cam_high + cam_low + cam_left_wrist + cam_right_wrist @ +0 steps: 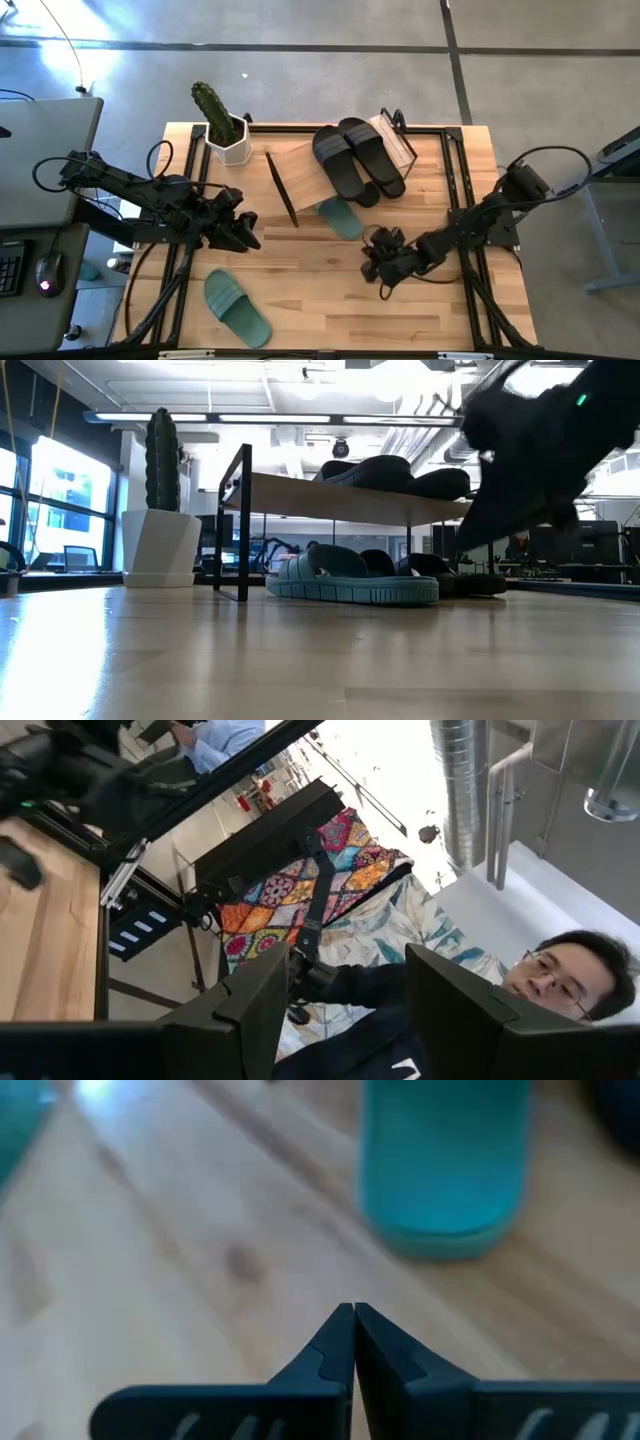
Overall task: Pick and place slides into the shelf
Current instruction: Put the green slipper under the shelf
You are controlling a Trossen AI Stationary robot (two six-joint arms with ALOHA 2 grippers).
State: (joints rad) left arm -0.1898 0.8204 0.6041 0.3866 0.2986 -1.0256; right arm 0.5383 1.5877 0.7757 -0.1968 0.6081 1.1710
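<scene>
1. Just off the heel of the green slide (341,217) that pokes out from under the shelf (300,170), my right gripper (353,1330) sits low over bare table (330,310), fingers pressed tip to tip with nothing between them.
2. From my wrist, the heel's rounded end lies straight ahead of my tips, near but not touching. From table height the slide lies flat, its front half already under the lower level, with black slides behind it.
3. I judge the step in hand is seating this slide fully under the shelf. With shut fingers, a push on the heel looks the sensible way.
4. To do it well, I should meet the heel at its middle and stay low, so the tips do not ride up over the sole.
5. I should push along the slide's own length; off-centre contact would likely swing it sideways against the black slides or a wire leg.
6. I should go gently, since the shelf looks light and a hard shove could shift it.
7. Two black slides (358,155) lie on the top board. The second green slide (237,308) lies well apart near the front edge, on the left arm's side.
8. My left gripper (240,230) waits above the table, fingers partly open and empty.
</scene>
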